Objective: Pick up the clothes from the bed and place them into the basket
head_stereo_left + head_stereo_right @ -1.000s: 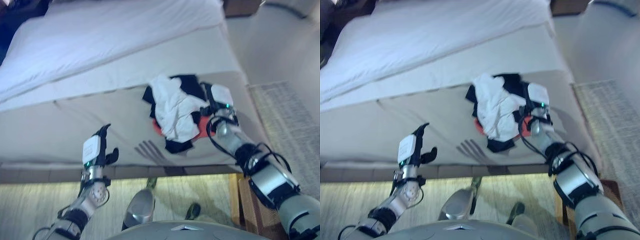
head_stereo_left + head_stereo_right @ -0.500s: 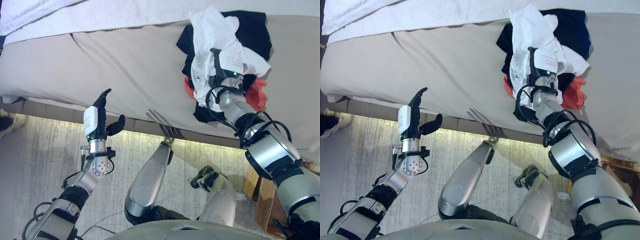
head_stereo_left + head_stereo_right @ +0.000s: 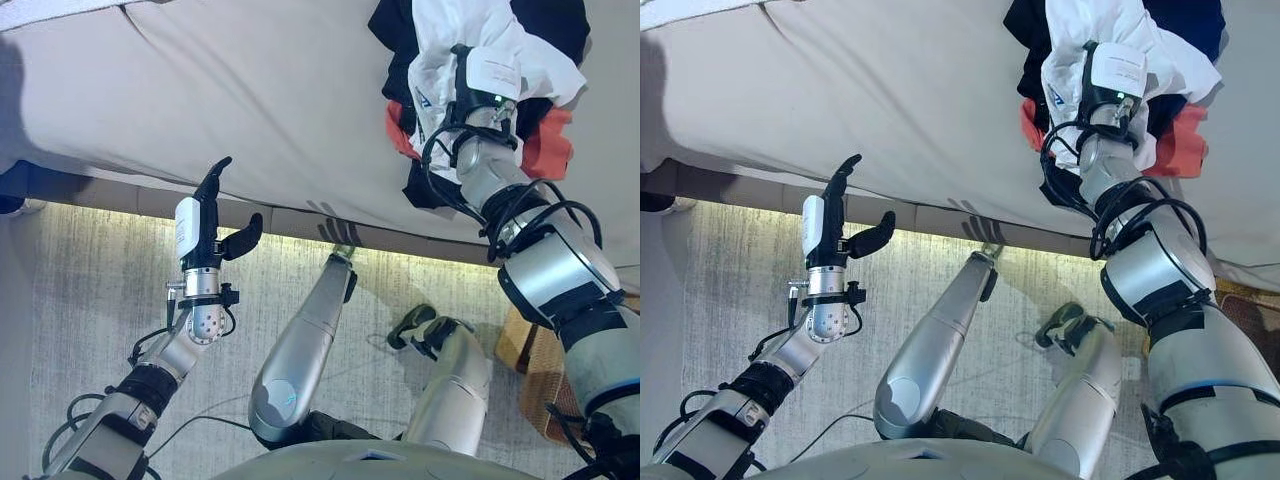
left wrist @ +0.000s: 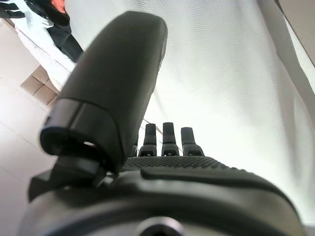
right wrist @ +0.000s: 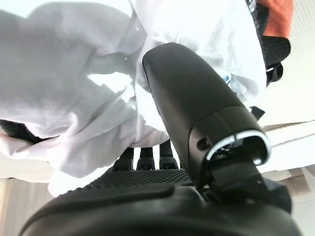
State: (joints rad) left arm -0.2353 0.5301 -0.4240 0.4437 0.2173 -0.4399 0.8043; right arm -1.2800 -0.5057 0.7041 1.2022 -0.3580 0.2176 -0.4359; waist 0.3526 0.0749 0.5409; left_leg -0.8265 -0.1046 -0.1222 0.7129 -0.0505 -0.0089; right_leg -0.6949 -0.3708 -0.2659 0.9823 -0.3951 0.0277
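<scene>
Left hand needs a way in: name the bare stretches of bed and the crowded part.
Bare: the bed from the left hand across to the clothes. Crowded: that pile, with the right hand in it.

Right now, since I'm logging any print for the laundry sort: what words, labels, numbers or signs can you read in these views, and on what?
No word, number or sign can be read in any view.
Small blue mark on the white garment in the pile on the bed: too small to read.
</scene>
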